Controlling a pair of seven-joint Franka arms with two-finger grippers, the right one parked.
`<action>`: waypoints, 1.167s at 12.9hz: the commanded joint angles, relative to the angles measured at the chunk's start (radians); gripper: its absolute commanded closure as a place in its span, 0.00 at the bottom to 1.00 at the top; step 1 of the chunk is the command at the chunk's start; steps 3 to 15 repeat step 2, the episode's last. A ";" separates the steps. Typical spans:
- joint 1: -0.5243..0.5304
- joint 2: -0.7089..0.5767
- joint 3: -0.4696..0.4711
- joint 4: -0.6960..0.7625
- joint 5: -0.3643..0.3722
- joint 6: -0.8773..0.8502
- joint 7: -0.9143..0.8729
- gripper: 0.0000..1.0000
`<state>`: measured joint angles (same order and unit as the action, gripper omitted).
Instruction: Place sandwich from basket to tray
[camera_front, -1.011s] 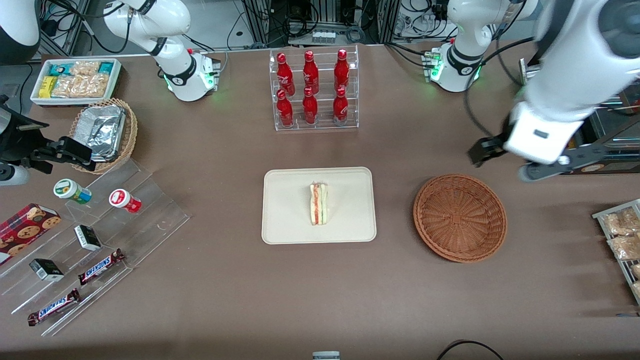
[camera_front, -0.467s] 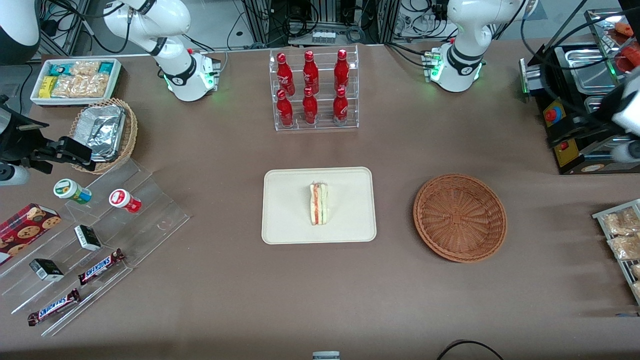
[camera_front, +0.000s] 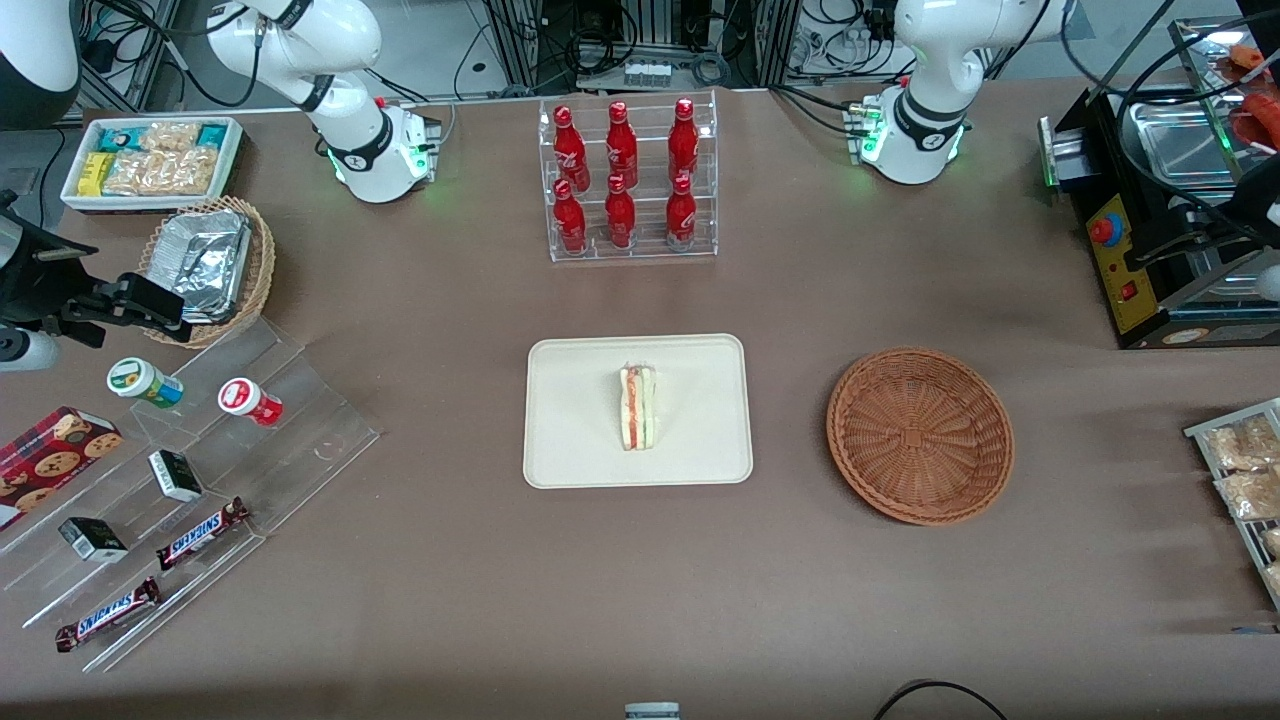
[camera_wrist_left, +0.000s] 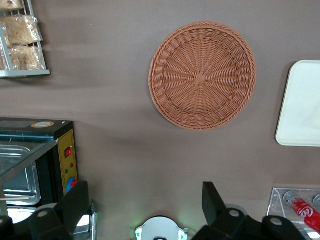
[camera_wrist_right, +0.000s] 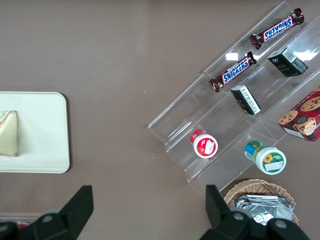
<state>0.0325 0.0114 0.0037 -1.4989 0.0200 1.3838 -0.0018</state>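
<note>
Bright, even light falls from overhead on the brown table (camera_front: 420, 300), so the sandwich (camera_front: 637, 406), tray (camera_front: 570, 440) and basket (camera_front: 920, 436) cast only faint, soft-edged shadows, with broad pale shadow bands crossing the tabletop. Glare shows on the clear acrylic steps (camera_wrist_right: 235, 56), the crumpled foil containers (camera_front: 200, 262) and the steel pan (camera_front: 1185, 150), and green lamps glow at both arm bases. All views are sharp across the table; in the left wrist view the gripper (camera_wrist_left: 145, 210), high above the table with fingers apart, shows dark and a little soft.
</note>
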 joint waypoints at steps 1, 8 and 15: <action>-0.009 -0.019 0.012 -0.017 -0.011 0.012 0.026 0.00; -0.009 -0.016 0.013 -0.017 -0.011 0.009 0.026 0.00; -0.009 -0.016 0.013 -0.017 -0.011 0.009 0.026 0.00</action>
